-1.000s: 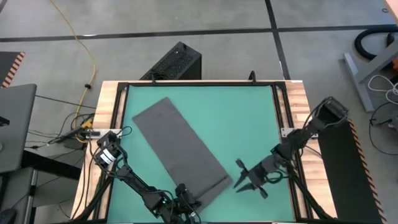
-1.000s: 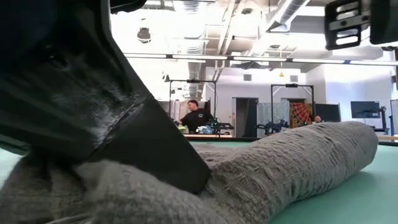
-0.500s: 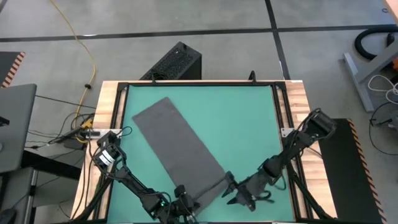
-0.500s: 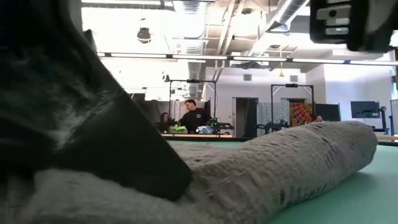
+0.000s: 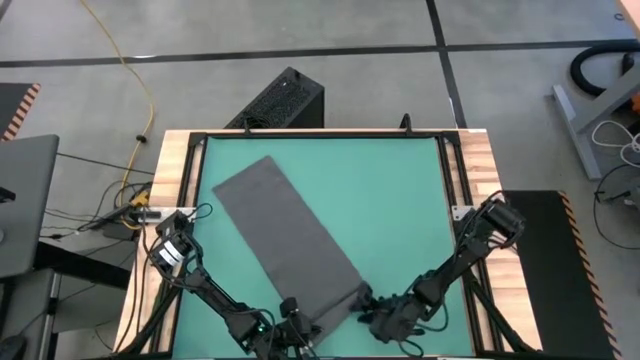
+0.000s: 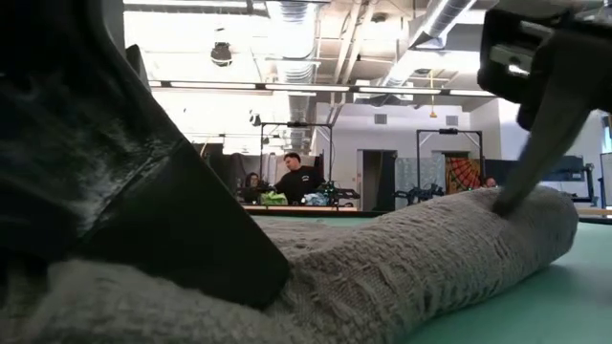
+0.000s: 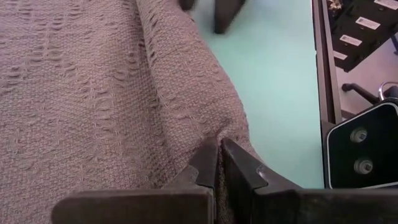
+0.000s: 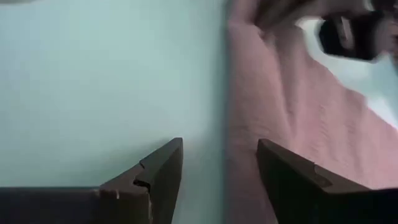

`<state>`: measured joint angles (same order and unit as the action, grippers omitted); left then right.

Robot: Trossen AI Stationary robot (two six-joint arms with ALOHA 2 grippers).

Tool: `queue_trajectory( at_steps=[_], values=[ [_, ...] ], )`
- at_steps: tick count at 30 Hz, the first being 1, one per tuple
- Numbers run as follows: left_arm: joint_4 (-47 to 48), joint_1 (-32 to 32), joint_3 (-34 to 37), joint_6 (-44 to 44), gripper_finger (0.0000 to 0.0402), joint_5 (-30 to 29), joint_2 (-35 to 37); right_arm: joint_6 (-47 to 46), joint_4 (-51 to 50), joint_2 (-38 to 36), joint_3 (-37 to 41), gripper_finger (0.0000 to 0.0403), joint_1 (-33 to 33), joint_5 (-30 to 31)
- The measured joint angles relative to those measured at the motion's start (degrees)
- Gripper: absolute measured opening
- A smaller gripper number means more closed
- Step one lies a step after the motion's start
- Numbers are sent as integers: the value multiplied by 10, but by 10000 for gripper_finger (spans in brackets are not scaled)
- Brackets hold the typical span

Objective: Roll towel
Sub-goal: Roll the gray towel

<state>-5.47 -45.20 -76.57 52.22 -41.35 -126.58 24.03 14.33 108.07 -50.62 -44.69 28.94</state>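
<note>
The dark grey towel [image 5: 290, 230] lies flat and slanted across the green mat [image 5: 400, 200], from far left to near right. Its near end is folded over into a thick roll [image 6: 430, 258]. My left gripper [image 5: 297, 322] is at the near edge, shut on that roll. My right gripper [image 5: 368, 305] is open at the roll's right end. In the right wrist view [image 8: 219, 165] one finger stands over bare mat and the other over the towel [image 8: 298, 106], with the towel's edge between them. My left gripper pinches a thin bit of the rolled near end of the towel [image 7: 214, 134] between its two fingers. The fingers come low from the table's near side. The roll rests on the mat. My right gripper has one fingertip [image 6: 502, 196] down at the roll's top; I cannot tell whether it touches.
A black frame [image 5: 175, 180] borders the mat. A black box [image 5: 280, 100] stands beyond the far edge, and cables [image 5: 135, 90] lie on the floor at left. The mat's far right part is bare. People [image 6: 298, 180] show far off in the room behind.
My right gripper has gone toward the table's left and near edges and come down, from bare mat to the right end of the towel's roll. The towel and my left gripper have stayed nearly where they were.
</note>
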Motion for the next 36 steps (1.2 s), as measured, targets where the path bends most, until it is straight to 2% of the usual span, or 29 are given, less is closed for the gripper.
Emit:
queue_trajectory(
  at_steps=[12, 19, 24, 31, 36],
  values=[
    [0, 0, 0, -1, 0, 4, 0, 25, 13, -11, 1, 210, 1, 24],
    [-1, 0, 0, 1, 0, 9, 0, 11, 7, -9, 2, 182, 25, -19],
    [-6, 1, 0, -1, 0, 11, 0, 10, 9, -9, 12, 149, 37, -62],
    [-40, 8, 0, -59, 0, 36, 6, -19, 3, -10, 24, 84, 59, -76],
    [-41, 16, 0, -108, 0, 26, 29, -74, 0, -12, 24, 23, 86, -162]
  ],
)
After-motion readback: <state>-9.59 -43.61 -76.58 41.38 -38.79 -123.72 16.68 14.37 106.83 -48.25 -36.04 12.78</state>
